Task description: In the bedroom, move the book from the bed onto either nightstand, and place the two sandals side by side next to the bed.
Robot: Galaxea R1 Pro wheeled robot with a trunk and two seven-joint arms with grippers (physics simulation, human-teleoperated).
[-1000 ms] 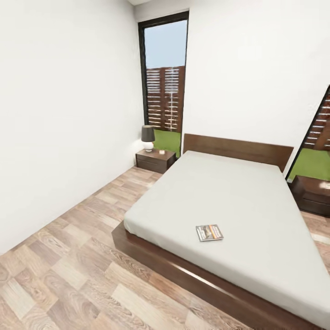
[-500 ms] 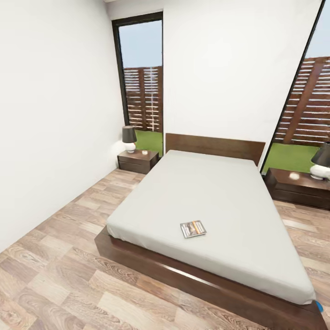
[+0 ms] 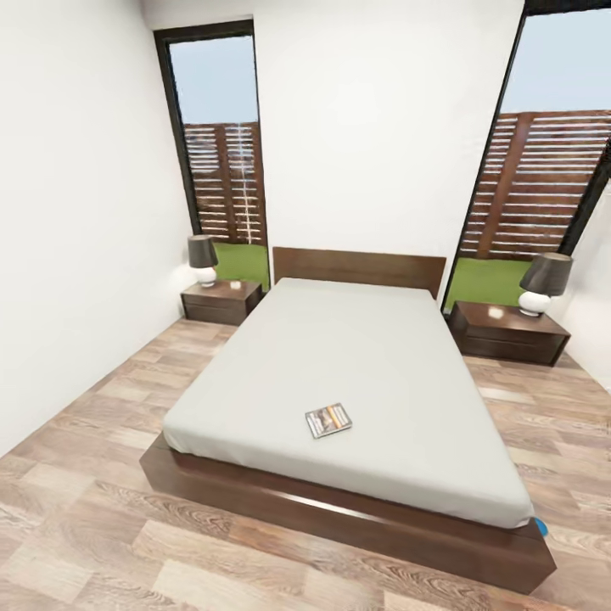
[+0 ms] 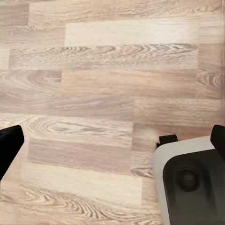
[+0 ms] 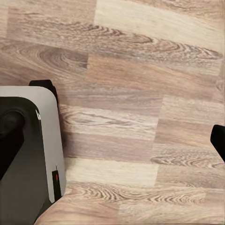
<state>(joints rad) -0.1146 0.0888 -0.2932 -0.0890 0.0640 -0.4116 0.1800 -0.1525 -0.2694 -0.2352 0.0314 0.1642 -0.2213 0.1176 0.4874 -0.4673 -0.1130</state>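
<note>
Ahead, from my head camera, the large low bed with its pale-grey mattress and dark brown wooden platform frame (image 3: 356,365) is my landmark in the white-walled bedroom. The small thin paperback book with a dark cover and orange band (image 3: 328,420) lies flat on the mattress near the foot end, well apart from the headboard. A low dark-brown wooden nightstand (image 3: 222,301) stands just beside the head of the bed on one side, carrying a dark-shaded lamp with a white base (image 3: 203,259); a second identical nightstand (image 3: 507,332) stands beside the other side with a matching lamp (image 3: 543,284). A sliver of bright blue sandal (image 3: 540,526) peeks past the bed's foot corner.

From my left wrist, my left gripper (image 4: 112,145) hangs spread wide over the wood-plank floor (image 4: 112,70), holding nothing, beside my grey base (image 4: 187,183).

From my right wrist, my right gripper (image 5: 112,140) is likewise spread over bare planks.
</note>
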